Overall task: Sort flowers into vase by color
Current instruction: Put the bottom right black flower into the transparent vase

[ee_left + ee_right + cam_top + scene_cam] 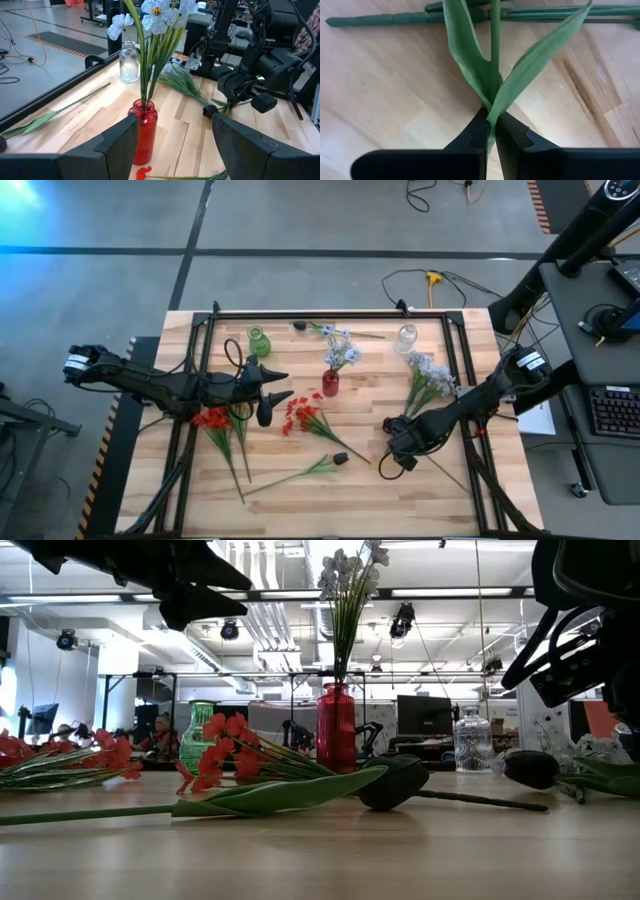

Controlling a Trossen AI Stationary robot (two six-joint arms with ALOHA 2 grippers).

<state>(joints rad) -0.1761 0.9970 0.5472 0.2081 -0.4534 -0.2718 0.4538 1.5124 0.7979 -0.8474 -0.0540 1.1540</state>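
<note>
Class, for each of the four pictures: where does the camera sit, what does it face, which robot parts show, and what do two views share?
High: overhead, table, both arms.
Low: tabletop level, facing the room; arms overhead.
Left wrist: open left gripper, facing the red vase.
Right wrist: right gripper shut on a green stem.
Shared: red vase in high, low and left wrist.

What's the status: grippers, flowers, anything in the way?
Right gripper shut on stem. Left gripper open facing red vase. Nothing blocking.

The stalk (495, 45) the right claw (491, 131) pinches runs off-frame, its bloom unseen.
</note>
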